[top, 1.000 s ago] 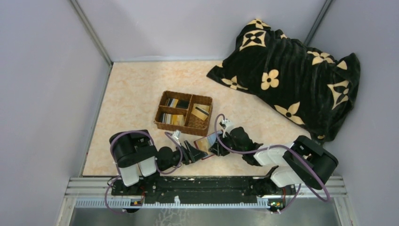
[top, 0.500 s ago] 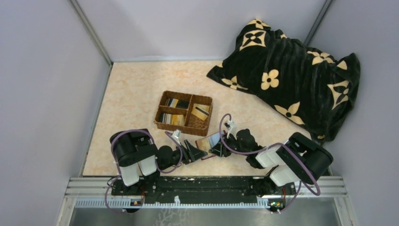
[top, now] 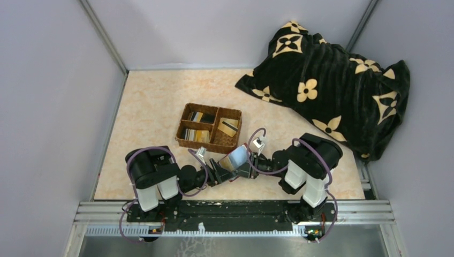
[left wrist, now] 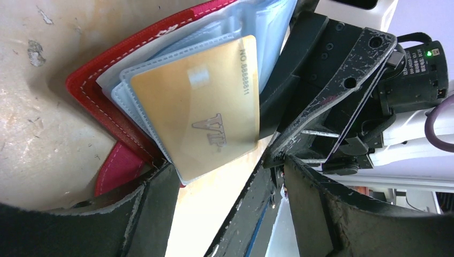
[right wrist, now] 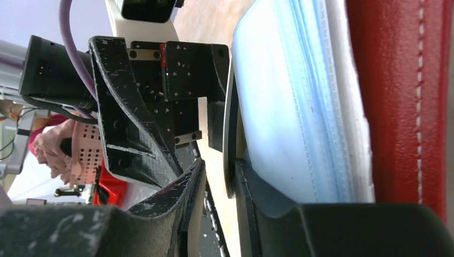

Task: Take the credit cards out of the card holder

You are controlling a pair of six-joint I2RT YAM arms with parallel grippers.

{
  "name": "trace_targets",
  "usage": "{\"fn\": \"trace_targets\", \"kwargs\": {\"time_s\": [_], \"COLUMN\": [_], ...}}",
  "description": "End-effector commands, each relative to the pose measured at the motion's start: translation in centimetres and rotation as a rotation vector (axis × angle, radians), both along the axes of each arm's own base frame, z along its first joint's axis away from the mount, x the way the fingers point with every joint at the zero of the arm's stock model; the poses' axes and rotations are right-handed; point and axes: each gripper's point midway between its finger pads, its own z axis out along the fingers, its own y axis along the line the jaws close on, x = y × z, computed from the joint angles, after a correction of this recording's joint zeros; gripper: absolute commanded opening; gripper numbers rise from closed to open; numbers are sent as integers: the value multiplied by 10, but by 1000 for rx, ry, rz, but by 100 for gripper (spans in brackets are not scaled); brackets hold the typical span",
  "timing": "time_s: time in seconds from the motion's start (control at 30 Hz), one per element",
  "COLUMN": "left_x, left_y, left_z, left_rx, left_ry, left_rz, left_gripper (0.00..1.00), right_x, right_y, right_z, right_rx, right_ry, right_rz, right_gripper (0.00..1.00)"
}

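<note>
The black-and-white left arm (top: 155, 179) and right arm (top: 310, 160) pair rounded black joints with boxy white shells; a purple cable (right wrist: 63, 21) loops along each. The right arm's flat black finger plates (left wrist: 342, 80) are scuffed grey, drilled with screw holes; its black camera block (left wrist: 417, 75) carries a green light (left wrist: 429, 52) and white lettering.

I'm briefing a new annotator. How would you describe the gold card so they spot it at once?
On the beige table, between the wicker basket and the table's near edge, an open red card holder is propped up. The gold card sits foremost in its clear bluish pockets, set apart by its embossed VIP.
</note>
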Motion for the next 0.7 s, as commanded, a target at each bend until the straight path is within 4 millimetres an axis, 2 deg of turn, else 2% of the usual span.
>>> {"fn": "trace_targets", "kwargs": {"time_s": [0.0, 0.13, 0.33, 0.47, 0.5, 0.67], "left_x": [-4, -4, -3, -3, -4, -2], "left_y": [0, 0, -1, -1, -1, 2], "left_z": [9, 9, 10, 13, 13, 19], "left_rx": [-37, -38, -43, -51, -53, -68], "left_ry": [-54, -53, -52, -55, -56, -59], "left_rz": [-30, -30, -31, -31, -32, -27], "left_gripper": [78, 78, 77, 77, 77, 77], "right_x": [-30, -30, -29, -23, -22, -11], "right_y": [4, 0, -4, -7, -8, -14], "right_z": [17, 7, 5, 4, 3, 2], "right_rx": [92, 52, 8, -54, -72, -165], "right_ry": [-1, 9, -10, -41, -47, -68], "right_rz": [134, 120, 101, 82, 78, 28], "right_gripper": [27, 24, 19, 1, 0, 0]}}
